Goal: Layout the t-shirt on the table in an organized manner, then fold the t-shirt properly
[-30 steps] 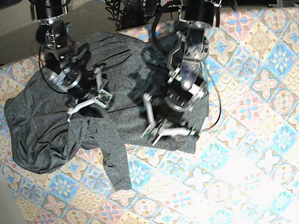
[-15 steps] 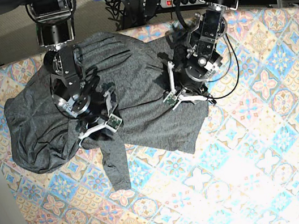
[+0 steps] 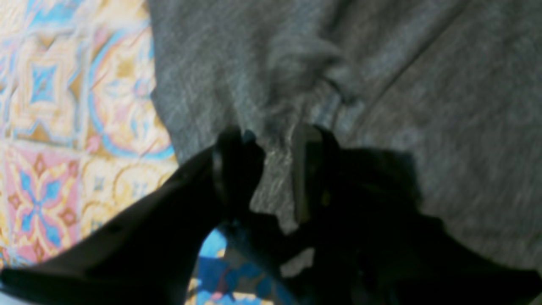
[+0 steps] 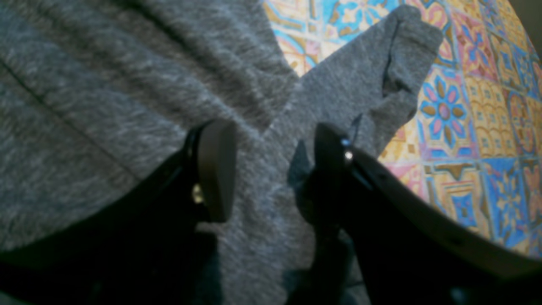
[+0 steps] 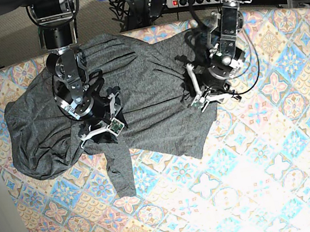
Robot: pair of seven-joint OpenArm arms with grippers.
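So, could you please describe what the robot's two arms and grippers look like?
Both arms are black with silvery metal joints and black cables looping alongside. The left gripper and right gripper carry white finger brackets in the base view. Up close, the fingers are black with flat dark pads and small brass-coloured screws.

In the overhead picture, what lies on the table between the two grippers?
In the base view, only wrinkled grey t-shirt lies between the left gripper and the right gripper; no bare table shows there.
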